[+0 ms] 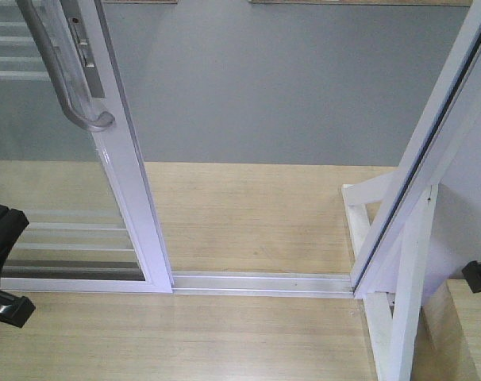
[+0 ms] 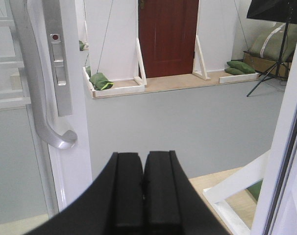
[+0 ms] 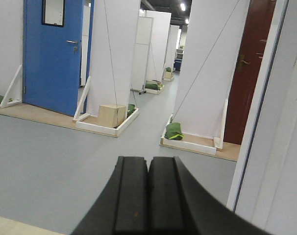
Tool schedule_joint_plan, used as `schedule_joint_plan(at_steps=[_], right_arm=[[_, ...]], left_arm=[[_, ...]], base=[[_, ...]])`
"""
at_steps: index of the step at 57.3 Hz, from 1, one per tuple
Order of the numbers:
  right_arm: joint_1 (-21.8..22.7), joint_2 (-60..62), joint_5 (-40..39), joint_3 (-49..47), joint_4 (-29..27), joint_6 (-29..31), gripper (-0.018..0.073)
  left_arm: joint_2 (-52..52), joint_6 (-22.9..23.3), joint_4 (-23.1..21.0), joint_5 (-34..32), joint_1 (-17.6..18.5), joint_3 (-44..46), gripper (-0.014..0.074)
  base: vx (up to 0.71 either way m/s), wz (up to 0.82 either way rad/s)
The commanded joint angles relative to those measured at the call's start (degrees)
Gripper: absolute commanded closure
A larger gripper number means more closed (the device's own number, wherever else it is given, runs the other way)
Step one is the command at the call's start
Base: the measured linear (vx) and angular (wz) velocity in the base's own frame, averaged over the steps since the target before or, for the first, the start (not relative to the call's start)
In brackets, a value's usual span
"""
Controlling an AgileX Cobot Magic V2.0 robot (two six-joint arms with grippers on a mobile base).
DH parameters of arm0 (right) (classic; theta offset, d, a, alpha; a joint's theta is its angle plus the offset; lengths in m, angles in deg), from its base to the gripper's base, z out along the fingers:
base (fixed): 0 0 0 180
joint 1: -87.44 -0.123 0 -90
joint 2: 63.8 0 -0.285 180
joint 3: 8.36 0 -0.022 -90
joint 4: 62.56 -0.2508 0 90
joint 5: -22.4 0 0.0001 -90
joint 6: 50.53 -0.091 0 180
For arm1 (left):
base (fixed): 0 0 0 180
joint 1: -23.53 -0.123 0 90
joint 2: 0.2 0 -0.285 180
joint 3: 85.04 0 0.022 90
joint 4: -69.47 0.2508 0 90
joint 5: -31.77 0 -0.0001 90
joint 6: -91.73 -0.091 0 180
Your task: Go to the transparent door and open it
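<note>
The transparent door [image 1: 129,190] stands at the left of the front view, a white-framed glass panel slid aside from the white post [image 1: 431,159] on the right, with a wide gap between them. Its curved grey handle [image 1: 62,75] and lock plate [image 1: 88,48] sit at the top left. In the left wrist view the handle [image 2: 38,98] is up and to the left of my left gripper [image 2: 144,161], which is shut on nothing and apart from it. My right gripper [image 3: 148,164] is also shut and empty, facing the grey floor through the gap.
A white floor track [image 1: 260,283] runs between door and post on a wooden platform [image 1: 185,341]. A white slanted brace [image 1: 407,294] stands by the post. Beyond lie grey floor, a red door [image 2: 168,34], a blue door [image 3: 53,54] and white panels with green sandbags [image 3: 174,131].
</note>
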Motion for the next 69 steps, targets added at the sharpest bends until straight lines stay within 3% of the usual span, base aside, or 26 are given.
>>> schedule_joint_plan(at_steps=[1,48,52,57,64,69], right_arm=[[0.2,-0.25,-3.96,-1.72,-0.2,-0.27,0.0571],[0.2,-0.25,-3.96,-1.72,-0.2,-0.22,0.0568],[0.2,-0.25,-3.96,-1.72,-0.2,-0.22,0.0568],[0.2,-0.25,-3.96,-1.72,-0.2,-0.22,0.0568],[0.2,-0.25,-3.96,-1.72,-0.2,-0.22,0.0568],[0.2,-0.25,-3.96,-1.72,-0.2,-0.22,0.0568]], left_arm=[[0.04,0.34,-1.09,-4.57,0.09,1.56,0.0605],[-0.02,0.34,-1.09,-4.2,0.09,1.56,0.0604],[-1.39,0.7,-2.78,-4.06,0.2,1.56,0.0604],[-4.89,1.41,-5.89,-0.88,0.41,1.56,0.0604],[-14.18,0.18,-12.29,9.18,1.27,1.56,0.0603],[-21.4,-0.13,-13.1,17.16,1.41,1.56,0.0603]], base=[[0.0,0.0],[0.0,0.0],[0.0,0.0],[0.0,0.0],[0.0,0.0],[0.0,0.0]])
